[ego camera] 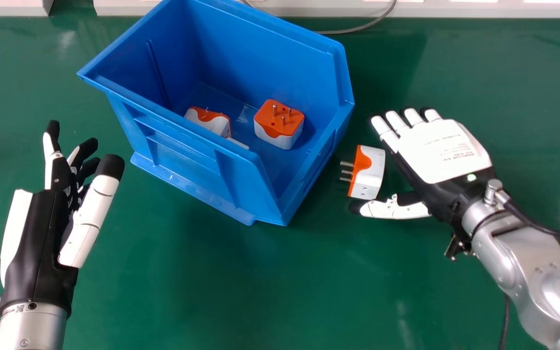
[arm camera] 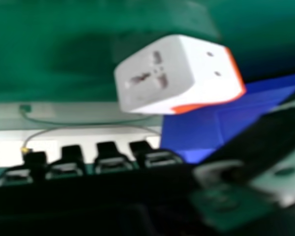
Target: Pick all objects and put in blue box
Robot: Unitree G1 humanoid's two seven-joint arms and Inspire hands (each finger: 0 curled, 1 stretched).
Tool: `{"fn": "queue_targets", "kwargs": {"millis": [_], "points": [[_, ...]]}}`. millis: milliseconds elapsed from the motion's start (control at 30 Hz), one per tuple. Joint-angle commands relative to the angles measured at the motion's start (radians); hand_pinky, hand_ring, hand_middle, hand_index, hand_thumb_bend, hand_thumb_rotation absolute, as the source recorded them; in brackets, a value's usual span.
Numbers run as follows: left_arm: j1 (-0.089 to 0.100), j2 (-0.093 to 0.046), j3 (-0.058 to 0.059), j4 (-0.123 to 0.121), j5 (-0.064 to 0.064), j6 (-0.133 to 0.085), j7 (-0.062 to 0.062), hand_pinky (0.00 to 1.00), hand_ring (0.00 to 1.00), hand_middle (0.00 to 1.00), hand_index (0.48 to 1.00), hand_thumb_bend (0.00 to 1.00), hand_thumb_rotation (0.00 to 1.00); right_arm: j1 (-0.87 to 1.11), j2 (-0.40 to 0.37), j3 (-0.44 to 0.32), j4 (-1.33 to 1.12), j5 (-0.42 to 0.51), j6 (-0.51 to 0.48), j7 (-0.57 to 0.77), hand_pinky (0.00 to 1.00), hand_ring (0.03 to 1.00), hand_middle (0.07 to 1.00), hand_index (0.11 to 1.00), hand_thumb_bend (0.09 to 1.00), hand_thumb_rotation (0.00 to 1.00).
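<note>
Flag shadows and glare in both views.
Head view: dark shadow on the table right of the blue box; soft glare on the table at upper left. Right hand view: shadow beside the white-and-orange adapter; right hand mostly dark.

head view: from robot's head, forward and down, farther off. right hand view: from right hand [ego camera: 443,150], close, facing plug adapter [ego camera: 370,174] and blue box [ego camera: 187,155]; both share these.
</note>
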Motion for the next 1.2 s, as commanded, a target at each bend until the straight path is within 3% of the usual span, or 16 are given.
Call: {"fn": "queue_targets", "kwargs": {"millis": [0, 367, 500, 533, 600, 633, 667, 700, 733, 833, 967, 1167], "points": [[0.002, -0.001, 0.002, -0.022, 0.008, -0.005, 0.006, 0.88, 0.92, 0.94, 0.928, 0.76, 0.91, -0.048, 0.000, 0.007, 0.012, -0.007, 0.003, 0.004, 0.81, 0.915, 0.941, 0.888, 0.571, 0.90], [0.016, -0.002, 0.005, -0.046, 0.004, 0.008, 0.002, 0.88, 0.92, 0.94, 0.928, 0.76, 0.91, -0.102, 0.010, 0.047, 0.068, -0.012, 0.025, 0.024, 0.78, 0.879, 0.895, 0.842, 0.528, 0.79], [0.019, -0.002, 0.005, -0.049, 0.005, 0.010, 0.003, 0.88, 0.92, 0.94, 0.927, 0.77, 0.91, -0.129, 0.016, 0.074, 0.109, -0.023, 0.026, 0.009, 0.72, 0.812, 0.819, 0.769, 0.500, 0.77], [0.020, -0.002, 0.005, -0.054, 0.006, 0.012, 0.002, 0.88, 0.92, 0.94, 0.927, 0.77, 0.91, -0.134, 0.019, 0.079, 0.119, -0.023, 0.023, -0.004, 0.70, 0.783, 0.785, 0.730, 0.485, 0.75], [0.023, -0.002, 0.005, -0.061, 0.006, 0.015, 0.002, 0.87, 0.92, 0.94, 0.927, 0.77, 0.91, -0.139, 0.027, 0.079, 0.136, -0.014, 0.016, -0.030, 0.54, 0.569, 0.565, 0.542, 0.443, 0.65], [0.024, -0.001, 0.006, -0.063, 0.006, 0.017, 0.002, 0.87, 0.92, 0.94, 0.927, 0.77, 0.91, -0.136, 0.039, 0.067, 0.150, 0.009, 0.006, -0.053, 0.48, 0.496, 0.504, 0.528, 0.454, 0.55], [0.026, -0.001, 0.006, -0.066, 0.006, 0.019, 0.002, 0.87, 0.92, 0.94, 0.927, 0.77, 0.91, -0.132, 0.048, 0.058, 0.159, 0.028, -0.003, -0.070, 0.31, 0.330, 0.361, 0.503, 0.480, 0.35], [0.027, -0.001, 0.006, -0.070, 0.006, 0.021, 0.002, 0.87, 0.92, 0.94, 0.927, 0.77, 0.91, -0.131, 0.052, 0.053, 0.169, 0.044, -0.011, -0.082, 0.21, 0.240, 0.280, 0.490, 0.495, 0.24], [0.028, -0.001, 0.005, -0.073, 0.006, 0.023, 0.002, 0.87, 0.92, 0.94, 0.927, 0.77, 0.91, -0.130, 0.054, 0.052, 0.176, 0.052, -0.016, -0.088, 0.17, 0.201, 0.246, 0.486, 0.501, 0.20], [0.029, -0.001, 0.005, -0.076, 0.007, 0.025, 0.002, 0.87, 0.92, 0.94, 0.927, 0.77, 0.91, -0.134, 0.053, 0.057, 0.187, 0.061, -0.023, -0.096, 0.10, 0.144, 0.196, 0.479, 0.509, 0.13], [0.028, 0.000, 0.008, -0.064, 0.009, 0.019, 0.004, 0.87, 0.92, 0.94, 0.927, 0.77, 0.91, -0.141, 0.051, 0.048, 0.176, 0.083, -0.005, -0.040, 0.04, 0.086, 0.139, 0.481, 0.508, 0.11], [0.031, 0.001, 0.008, -0.069, 0.009, 0.019, 0.004, 0.87, 0.92, 0.94, 0.925, 0.78, 0.91, -0.136, 0.052, 0.051, 0.178, 0.087, -0.005, -0.082, 0.03, 0.066, 0.113, 0.485, 0.509, 0.11]]}}
